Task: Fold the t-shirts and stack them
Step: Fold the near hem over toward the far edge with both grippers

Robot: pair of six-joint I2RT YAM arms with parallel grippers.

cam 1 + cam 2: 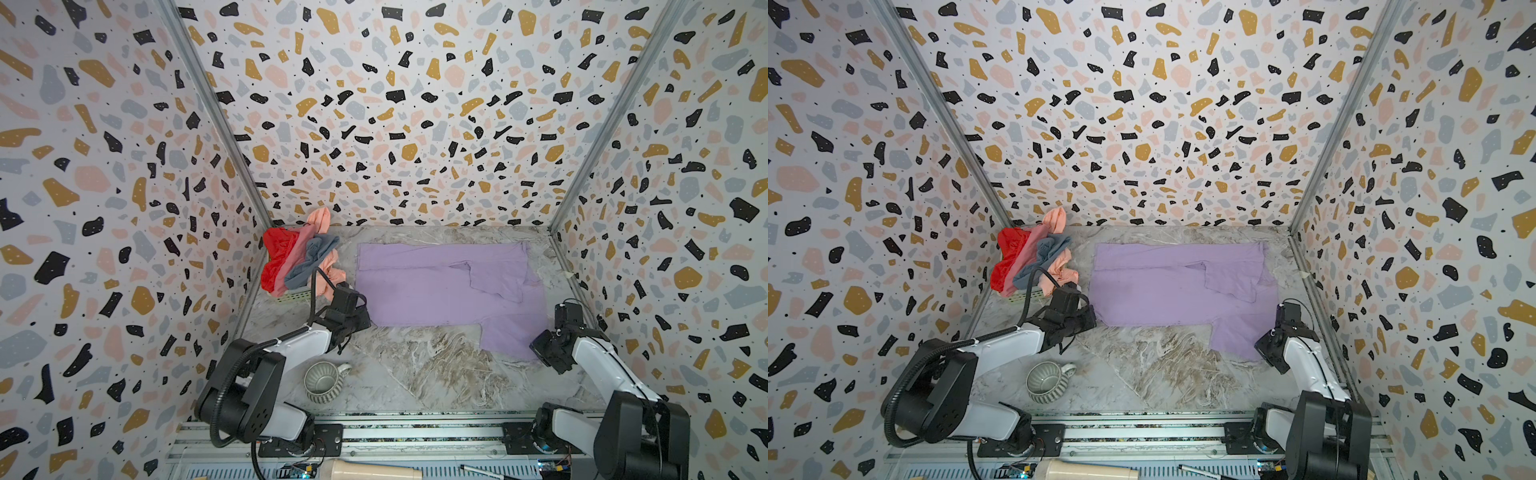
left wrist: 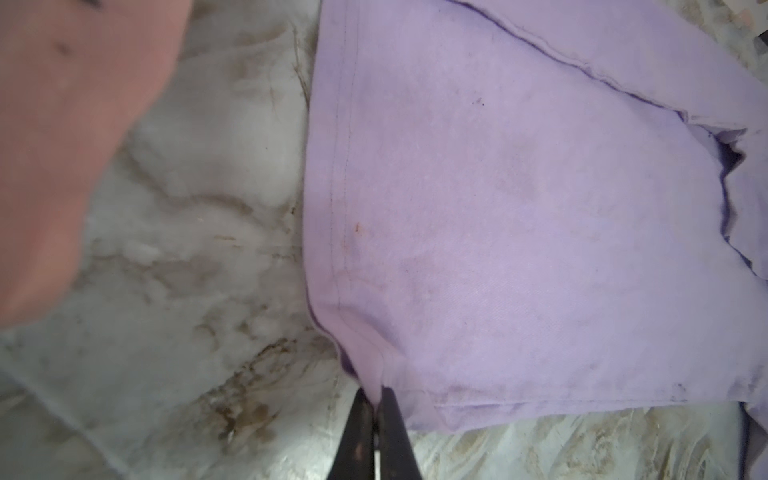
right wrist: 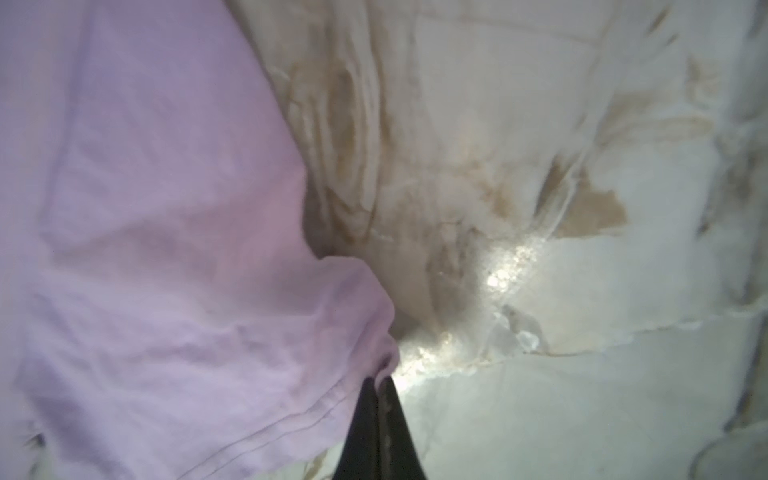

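Observation:
A lilac t-shirt (image 1: 436, 286) (image 1: 1167, 286) lies spread flat on the marble table, one sleeve folded in over its body. At the shirt's near left corner, my left gripper (image 2: 376, 395) (image 1: 366, 319) is shut on the hem of the shirt (image 2: 519, 228). My right gripper (image 3: 378, 382) (image 1: 536, 347) is shut on the hem of the near right sleeve (image 3: 145, 249), and the cloth bunches at its tips. The red (image 1: 278, 257), dusty pink (image 1: 297, 253), grey-blue (image 1: 311, 259) and peach (image 1: 320, 220) t-shirts are heaped at the back left.
The heap sits in a pale green basket (image 1: 295, 296) against the left wall. A ribbed grey-green mug (image 1: 322, 382) (image 1: 1044, 382) stands near the front, beside the left arm. Patterned walls close in three sides. Peach cloth (image 2: 62, 124) hangs close to the left wrist camera.

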